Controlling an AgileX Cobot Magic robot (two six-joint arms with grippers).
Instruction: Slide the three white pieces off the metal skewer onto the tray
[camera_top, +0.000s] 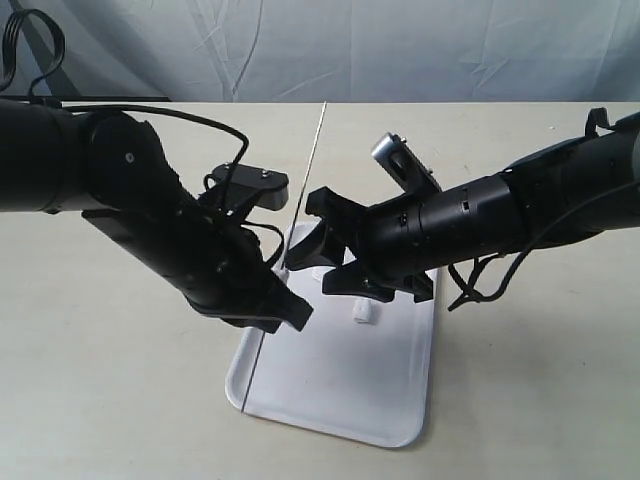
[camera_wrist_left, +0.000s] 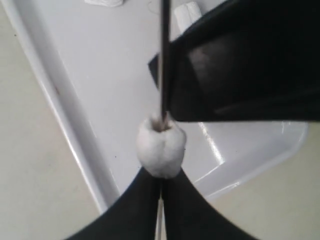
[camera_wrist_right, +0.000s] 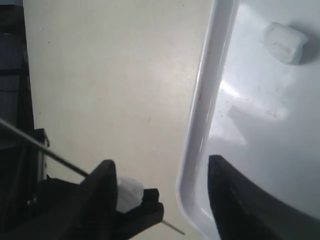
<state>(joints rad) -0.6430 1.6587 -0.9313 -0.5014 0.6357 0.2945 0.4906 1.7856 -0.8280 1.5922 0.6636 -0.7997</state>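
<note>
Leftmost, the left gripper (camera_top: 285, 305) is seen with both fingers (camera_wrist_left: 132, 215) clamped on the single metal skewer (camera_top: 311, 160), which is held slanting along the left edge of the one tray (camera_top: 330, 405) set on the counter (camera_top: 100, 400). One threaded white piece (camera_wrist_left: 161, 147) is pressed against those fingertips. The right gripper (camera_top: 335, 262) is held with its two fingers (camera_wrist_right: 102, 187) spread apart around that piece, nothing gripped. Two loose white pieces (camera_wrist_left: 187, 12) are counted on the tray, one cut off at the left wrist view's edge.
</note>
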